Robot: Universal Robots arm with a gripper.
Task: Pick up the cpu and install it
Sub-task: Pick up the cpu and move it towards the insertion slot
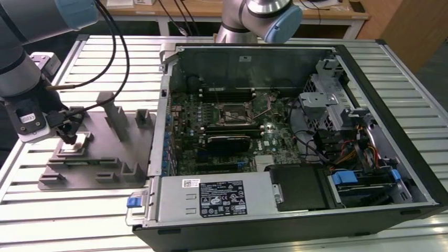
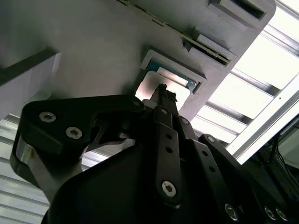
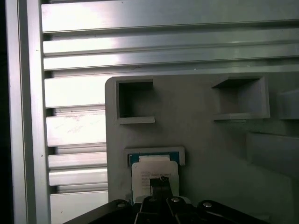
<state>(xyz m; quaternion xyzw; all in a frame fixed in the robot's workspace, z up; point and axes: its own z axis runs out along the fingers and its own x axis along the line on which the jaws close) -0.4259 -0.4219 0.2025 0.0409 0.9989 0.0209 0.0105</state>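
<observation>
The cpu [image 1: 74, 145], a small silver square with a pale rim, lies flat in a recess near the corner of the grey fixture plate [image 1: 105, 163] at the exterior view's left. My gripper [image 1: 68, 138] points straight down onto it, fingers drawn together into one narrow tip. In both wrist views that tip [image 2: 162, 94] [image 3: 161, 181] sits over the middle of the cpu [image 2: 145, 86] [image 3: 152, 169]; whether it touches the chip I cannot tell. The cpu rests in its pocket of the plate [image 2: 93, 46] [image 3: 210, 149].
An open computer case [image 1: 364, 68] fills the exterior view's right, with the motherboard socket [image 1: 234, 113] open at its centre. Upright posts [image 1: 115, 118] rise from the fixture plate beside my gripper. A second arm [image 1: 263, 16] stands behind the case. Ribbed metal table [image 1: 70, 220] lies all around.
</observation>
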